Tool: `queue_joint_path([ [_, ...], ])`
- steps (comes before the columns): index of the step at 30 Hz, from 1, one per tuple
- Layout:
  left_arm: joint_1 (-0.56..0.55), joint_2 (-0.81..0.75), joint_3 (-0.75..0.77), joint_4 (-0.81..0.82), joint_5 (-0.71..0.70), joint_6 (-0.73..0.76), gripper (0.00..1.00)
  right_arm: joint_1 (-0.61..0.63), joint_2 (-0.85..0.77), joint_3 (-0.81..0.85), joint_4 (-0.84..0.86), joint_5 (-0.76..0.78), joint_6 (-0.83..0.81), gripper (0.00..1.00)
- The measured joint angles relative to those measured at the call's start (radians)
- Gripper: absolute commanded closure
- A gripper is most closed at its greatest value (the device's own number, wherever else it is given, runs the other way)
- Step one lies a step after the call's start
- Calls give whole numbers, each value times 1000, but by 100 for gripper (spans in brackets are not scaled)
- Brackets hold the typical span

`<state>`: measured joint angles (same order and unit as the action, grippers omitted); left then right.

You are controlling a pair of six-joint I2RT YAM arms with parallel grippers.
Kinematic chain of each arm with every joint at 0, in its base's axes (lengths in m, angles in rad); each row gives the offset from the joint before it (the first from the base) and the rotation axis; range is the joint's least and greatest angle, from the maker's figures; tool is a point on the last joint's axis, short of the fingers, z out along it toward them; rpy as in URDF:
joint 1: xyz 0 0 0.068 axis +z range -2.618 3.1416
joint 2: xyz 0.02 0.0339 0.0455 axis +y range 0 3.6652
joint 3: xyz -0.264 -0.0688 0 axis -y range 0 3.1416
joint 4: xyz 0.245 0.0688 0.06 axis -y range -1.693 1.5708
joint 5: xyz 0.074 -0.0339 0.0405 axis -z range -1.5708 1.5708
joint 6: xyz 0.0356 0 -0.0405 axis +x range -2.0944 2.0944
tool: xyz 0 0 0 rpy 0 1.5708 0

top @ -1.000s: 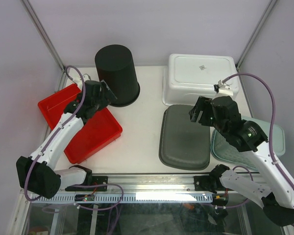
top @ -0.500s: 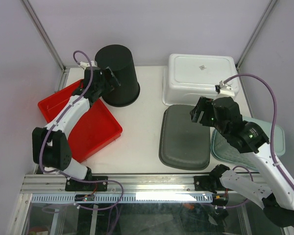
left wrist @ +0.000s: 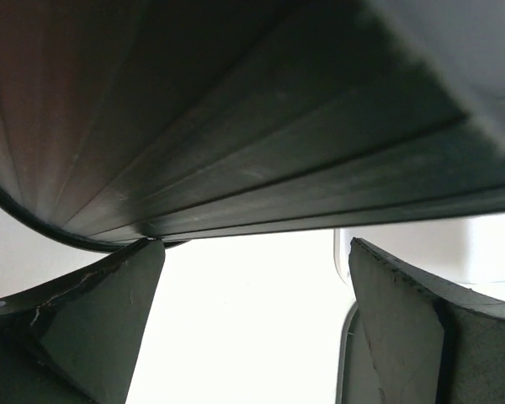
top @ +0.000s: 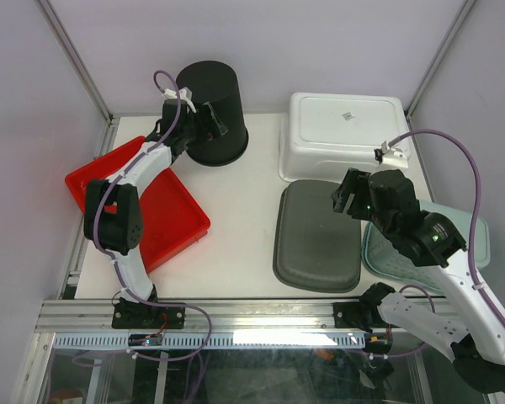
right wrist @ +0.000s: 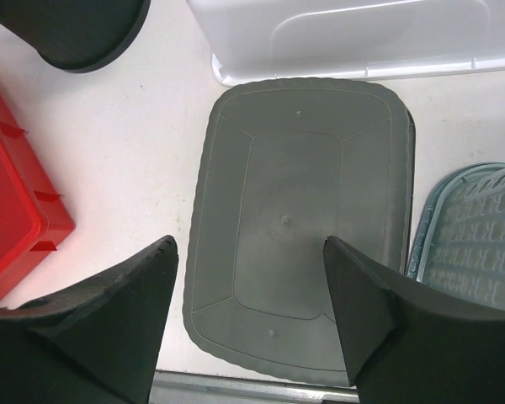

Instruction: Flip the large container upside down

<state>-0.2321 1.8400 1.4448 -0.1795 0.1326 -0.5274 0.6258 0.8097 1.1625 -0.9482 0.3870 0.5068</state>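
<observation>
A large black bucket (top: pixel 215 105) stands mouth down at the back left of the table and leans a little toward the back. My left gripper (top: pixel 200 128) is pressed against its near left side, well above the rim. In the left wrist view the bucket's ribbed wall (left wrist: pixel 236 118) fills the top. My left gripper (left wrist: pixel 252 252) is open beneath the wall, and its left fingertip (left wrist: pixel 139 269) is clear of the rim. My right gripper (top: pixel 347 192) is open and empty, hovering above an overturned grey tray (right wrist: pixel 307 219).
A red tray (top: pixel 143 210) lies at the left under my left arm. A white tub (top: pixel 345 130) sits bottom up at the back right. A teal basket (top: pixel 471 244) is at the right edge, partly under my right arm. The grey tray (top: pixel 317 236) is at centre right.
My left arm has stretched toward the back and reached the bucket's side. The bucket has shifted back and to the right. My right arm has barely moved.
</observation>
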Motion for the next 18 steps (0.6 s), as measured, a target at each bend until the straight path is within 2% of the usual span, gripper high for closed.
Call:
queue_joint_path([
  [6, -43, 63, 77, 7, 22, 55, 2, 0, -2, 0, 0, 4, 0, 26],
  [11, -93, 56, 90, -1, 29, 99, 1, 0, -1, 0, 0, 7, 0, 26],
  [14, -103, 1, 46, -11, 23, 109, 1, 0, 2, 0, 1, 9, 0, 26],
  [18, -63, -146, -57, -26, -2, 102, 1, 0, 9, -8, 8, 9, -1, 26],
])
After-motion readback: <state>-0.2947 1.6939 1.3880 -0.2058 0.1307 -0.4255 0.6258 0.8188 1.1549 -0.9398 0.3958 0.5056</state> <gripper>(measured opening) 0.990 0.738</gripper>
